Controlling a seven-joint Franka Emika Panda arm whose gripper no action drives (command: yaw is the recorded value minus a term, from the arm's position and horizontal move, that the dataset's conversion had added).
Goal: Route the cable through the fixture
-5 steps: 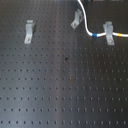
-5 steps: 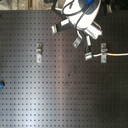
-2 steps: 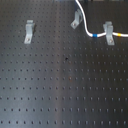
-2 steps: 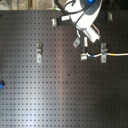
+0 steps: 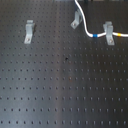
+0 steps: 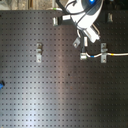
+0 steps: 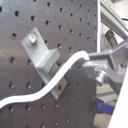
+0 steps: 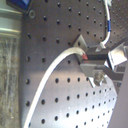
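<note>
The white cable (image 5: 82, 22) comes down from the top edge of the first exterior view, passes the middle fixture (image 5: 76, 20) and runs through the right fixture (image 5: 108, 33). Its blue band (image 5: 95, 36) lies just before that fixture and its yellow stretch (image 5: 120, 35) just after. In the second exterior view my gripper (image 6: 79, 41) hangs above the middle fixture (image 6: 83, 51). In both wrist views the gripper (image 7: 91, 62) (image 8: 85, 56) is shut on the cable (image 7: 50, 87) (image 8: 50, 75) beside the middle fixture's bracket (image 7: 42, 52).
A third fixture (image 5: 29, 31) stands apart at the first exterior view's left, with no cable in it. All fixtures sit on a black perforated board (image 5: 60, 90). A small blue thing (image 6: 1, 84) lies at the second exterior view's left edge.
Almost nothing: the arm has shifted slightly in the second exterior view, and the cable keeps the same course past the fixtures.
</note>
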